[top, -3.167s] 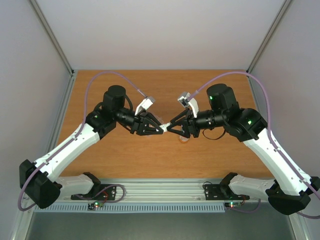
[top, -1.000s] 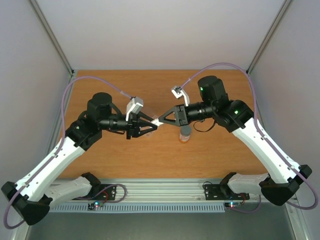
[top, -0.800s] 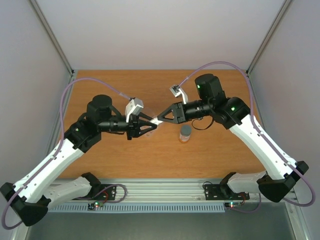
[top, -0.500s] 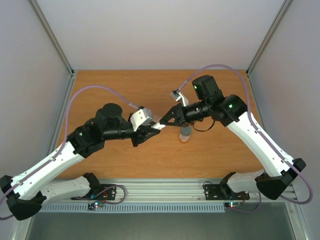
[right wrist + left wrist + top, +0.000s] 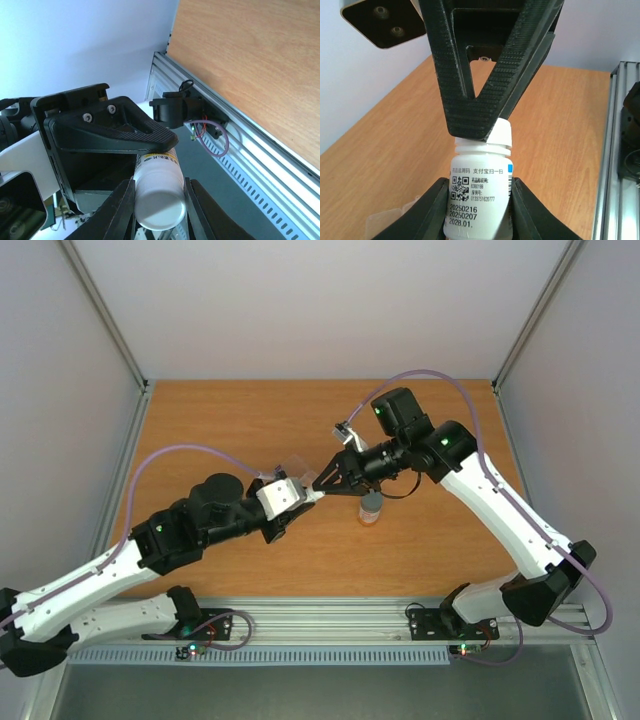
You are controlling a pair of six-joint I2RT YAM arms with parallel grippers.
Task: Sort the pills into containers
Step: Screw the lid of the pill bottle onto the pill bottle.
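Over the last second the left arm has dropped and turned its gripper, and the right arm has reached after it, so the white bottle point(image 5: 480, 172) has stayed pinned in the air between them. The left gripper point(image 5: 479, 200) clamps its labelled body. The right gripper point(image 5: 159, 202) is closed narrow on the cap point(image 5: 502, 132), which is not off yet. This looks like the twist-open step, so sorting has not begun. No pills show; they are probably inside. The clear box point(image 5: 385, 222) lies on the table below the bottle, and a grey-capped vial point(image 5: 371, 505) stands near the middle.
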